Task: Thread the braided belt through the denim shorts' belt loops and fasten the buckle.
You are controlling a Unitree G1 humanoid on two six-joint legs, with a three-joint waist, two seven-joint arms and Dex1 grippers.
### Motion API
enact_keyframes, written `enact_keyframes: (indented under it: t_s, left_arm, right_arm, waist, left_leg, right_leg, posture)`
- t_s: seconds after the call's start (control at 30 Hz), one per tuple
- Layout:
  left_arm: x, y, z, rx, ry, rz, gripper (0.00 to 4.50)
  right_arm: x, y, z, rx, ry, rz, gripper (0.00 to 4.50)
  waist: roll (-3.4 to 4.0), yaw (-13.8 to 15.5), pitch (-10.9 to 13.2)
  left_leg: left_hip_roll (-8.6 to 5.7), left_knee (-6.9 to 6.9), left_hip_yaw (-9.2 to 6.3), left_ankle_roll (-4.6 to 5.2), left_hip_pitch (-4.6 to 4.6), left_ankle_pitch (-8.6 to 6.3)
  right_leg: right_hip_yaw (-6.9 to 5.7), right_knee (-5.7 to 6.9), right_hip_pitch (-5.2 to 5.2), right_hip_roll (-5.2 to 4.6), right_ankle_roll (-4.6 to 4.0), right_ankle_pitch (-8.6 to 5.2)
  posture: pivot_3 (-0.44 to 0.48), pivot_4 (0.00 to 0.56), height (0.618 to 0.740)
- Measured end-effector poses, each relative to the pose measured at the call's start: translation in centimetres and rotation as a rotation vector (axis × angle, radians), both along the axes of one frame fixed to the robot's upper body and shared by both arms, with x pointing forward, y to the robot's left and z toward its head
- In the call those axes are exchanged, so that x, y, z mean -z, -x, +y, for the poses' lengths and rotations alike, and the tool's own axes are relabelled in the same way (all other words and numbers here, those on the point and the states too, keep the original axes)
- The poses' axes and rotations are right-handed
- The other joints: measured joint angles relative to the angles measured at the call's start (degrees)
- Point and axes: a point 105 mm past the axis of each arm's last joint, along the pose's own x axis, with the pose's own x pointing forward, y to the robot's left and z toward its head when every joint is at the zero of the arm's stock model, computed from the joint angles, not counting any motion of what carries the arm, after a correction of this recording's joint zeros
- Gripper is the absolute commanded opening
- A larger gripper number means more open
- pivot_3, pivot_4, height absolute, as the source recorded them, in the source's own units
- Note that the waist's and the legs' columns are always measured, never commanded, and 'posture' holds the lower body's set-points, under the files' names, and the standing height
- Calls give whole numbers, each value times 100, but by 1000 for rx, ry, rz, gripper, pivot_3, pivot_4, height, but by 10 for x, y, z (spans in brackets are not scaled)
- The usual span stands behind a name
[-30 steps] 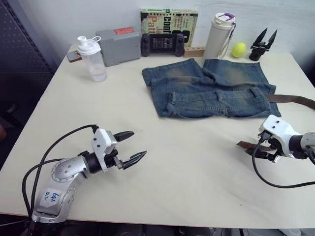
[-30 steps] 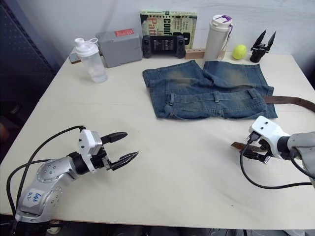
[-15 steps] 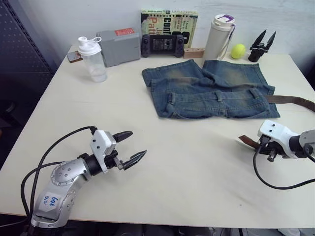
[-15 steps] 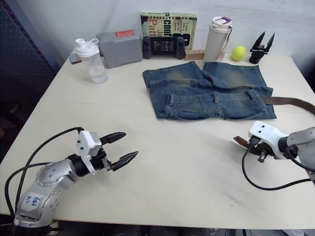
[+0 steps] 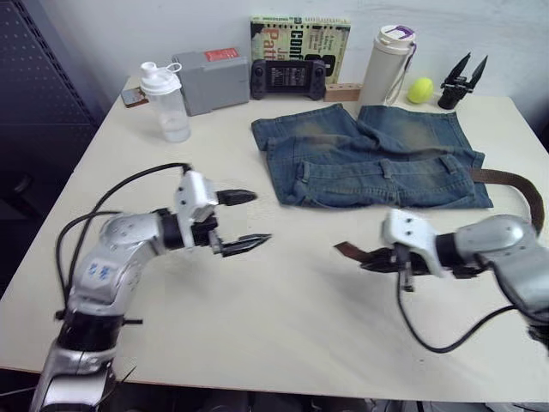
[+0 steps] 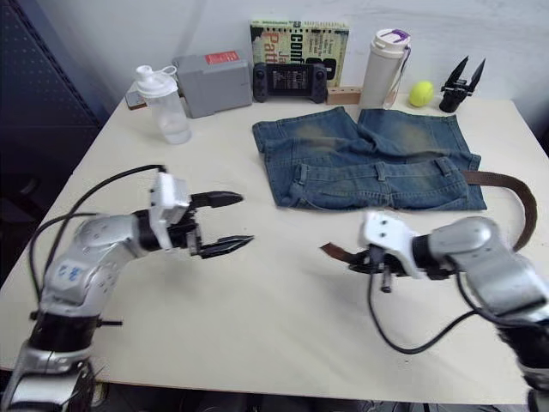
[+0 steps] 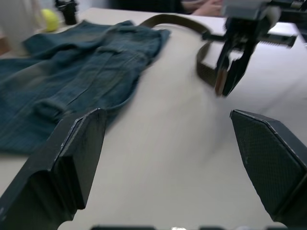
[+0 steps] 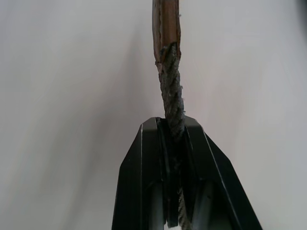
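A: From the head, why is the right gripper mid-table?
B: Clamped on the braided belt tip, offering it; the denim shorts lie behind.
A: Left wrist?
B: The left gripper gapes wide, empty, facing that tip to receive.
A: Right wrist?
B: Fingers pinch the braid edge-on.

the two head views look forward and down over the table from above the near edge, almost alike, taking in both arms and the shorts. the left wrist view sits low over the tabletop, facing across it to the shorts and the right gripper. the right wrist view looks close along its fingers at the belt.
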Motion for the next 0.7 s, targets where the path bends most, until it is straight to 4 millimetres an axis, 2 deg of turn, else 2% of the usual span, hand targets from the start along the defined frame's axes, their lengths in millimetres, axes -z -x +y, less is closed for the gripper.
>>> enact_keyframes:
  t_s: [0.03, 0.2, 0.4, 0.53, 0.57, 0.63, 0.7]
  left_arm:
    - [3, 3, -11, 55, -6, 16, 4500]
    - [20, 6, -29, 153, -71, 76, 4500]
    - [33, 1, -35, 179, -143, 78, 4500]
    - [38, 2, -48, 214, -135, 97, 4500]
    - [41, 1, -52, 221, -146, 99, 4085]
    - [45, 0, -53, 222, -158, 99, 3801]
    - [46, 1, -55, 230, -160, 100, 2862]
  right_arm:
    - [3, 1, 7, -13, 11, -1, 35]
    - [5, 0, 17, -5, 43, -25, 35]
    - [3, 3, 20, -1, 52, -30, 35]
    - [0, 7, 25, -18, 48, -35, 35]
    - [-1, 8, 27, -24, 47, -41, 0]
    - [-2, 8, 27, -23, 46, -42, 0]
    - [-2, 8, 27, -16, 45, -38, 0]
  waist:
    - [1, -4, 0]
    - [0, -24, 0]
    - [0, -19, 0]
    - [-1, -2, 1]
    - [-1, -4, 1]
    - [-1, -12, 1]
    - [-1, -19, 1]
  left_leg:
    - [1, -1, 1, 0, -5, 0]
    - [7, 3, 8, 0, -8, 1]
    - [6, 3, 7, 0, -9, 1]
    - [2, 9, 5, 1, -15, 1]
    - [2, 9, 6, 1, -15, 1]
    - [4, 9, 6, 1, -15, 1]
    - [5, 9, 6, 1, -15, 1]
  right_leg:
    - [-4, 0, -5, 0, 0, 0]
    - [-12, 1, -7, 3, 0, 0]
    - [-14, 2, -7, 2, 0, 0]
    - [-17, 2, -6, 1, 0, 0]
    - [-17, 2, -6, 1, 0, 0]
    - [-21, 2, -6, 2, 0, 0]
    - [-22, 2, -6, 2, 0, 0]
  posture:
    - [0, 150, 731]
    - [0, 150, 731]
    - [0, 150, 731]
    - [0, 150, 731]
    - [0, 150, 731]
    - [0, 150, 731]
    - [0, 150, 731]
